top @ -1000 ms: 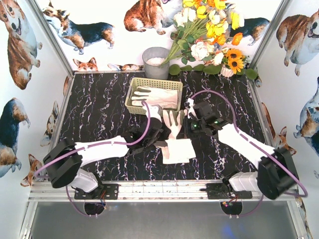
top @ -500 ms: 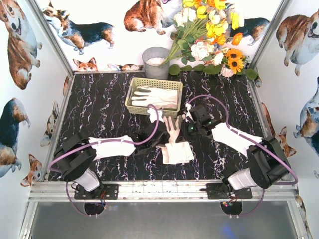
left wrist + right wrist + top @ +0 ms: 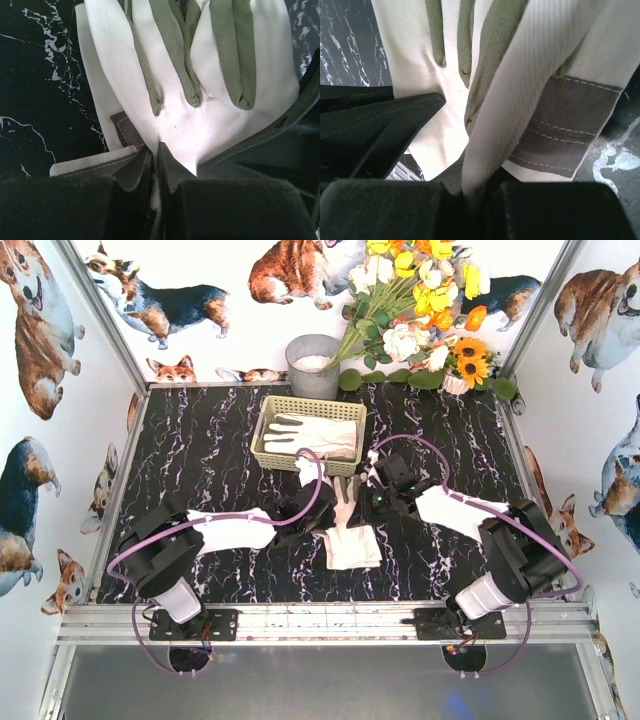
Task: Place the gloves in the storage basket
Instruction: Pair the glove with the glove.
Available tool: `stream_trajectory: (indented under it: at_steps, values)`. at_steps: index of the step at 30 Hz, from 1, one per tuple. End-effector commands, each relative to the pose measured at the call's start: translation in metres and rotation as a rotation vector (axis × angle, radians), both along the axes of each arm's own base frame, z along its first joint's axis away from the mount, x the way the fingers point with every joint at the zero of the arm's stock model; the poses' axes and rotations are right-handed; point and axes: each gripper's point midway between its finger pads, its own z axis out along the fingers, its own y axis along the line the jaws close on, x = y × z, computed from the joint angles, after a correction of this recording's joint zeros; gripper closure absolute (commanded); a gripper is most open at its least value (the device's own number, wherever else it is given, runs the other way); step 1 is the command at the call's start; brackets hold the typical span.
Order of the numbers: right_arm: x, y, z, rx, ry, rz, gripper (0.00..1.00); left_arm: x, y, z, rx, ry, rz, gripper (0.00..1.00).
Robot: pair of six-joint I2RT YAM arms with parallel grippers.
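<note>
A cream-white glove [image 3: 346, 508] with grey-green fingers hangs between my two grippers, its fingers pointing toward the storage basket [image 3: 262, 440]. My left gripper [image 3: 322, 512] is shut on the glove's [image 3: 200, 120] palm edge, seen pinched at the left gripper [image 3: 156, 150]. My right gripper [image 3: 372, 502] is shut on the glove's [image 3: 520, 90] other edge, which rises out of the right gripper [image 3: 472, 187]. Beneath lies a small pile of gloves [image 3: 352, 548] with grey cuff patches [image 3: 570, 125]. One glove [image 3: 318, 432] lies inside the basket.
A round grey pot [image 3: 312, 365] stands behind the basket at the back wall. A bunch of artificial flowers [image 3: 420, 310] fills the back right corner. Corgi-print walls close in the black marbled table [image 3: 200, 470] on three sides.
Both grippers have moved lower over the pile, and both elbows have folded back toward the bases. The held glove's fingers have pulled back from the basket's front edge.
</note>
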Motion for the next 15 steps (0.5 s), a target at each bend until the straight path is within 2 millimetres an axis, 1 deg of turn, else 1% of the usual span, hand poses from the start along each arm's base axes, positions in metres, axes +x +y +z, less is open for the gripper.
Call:
stream_trajectory:
  at_steps: [1, 5, 8, 10, 15]
  values:
    - [0.006, 0.0, -0.009, -0.025, -0.017, -0.002, 1.0, 0.011, 0.022, -0.021, 0.12, 0.019, 0.033, 1.0]
    - [0.006, 0.001, -0.015, -0.035, -0.003, 0.002, 1.0, 0.014, 0.018, -0.029, 0.157, 0.033, 0.004, 1.0]
    - [0.006, 0.0, -0.017, -0.041, -0.003, 0.005, 1.0, 0.015, 0.02, -0.035, 0.184, 0.046, 0.003, 1.0]
    - [0.006, 0.001, -0.017, -0.039, 0.0, 0.007, 1.0, 0.017, 0.022, -0.034, 0.19, 0.04, 0.014, 1.0]
    - [0.006, 0.003, -0.013, -0.029, -0.01, 0.01, 1.0, 0.021, 0.031, -0.021, 0.204, 0.004, 0.052, 1.0]
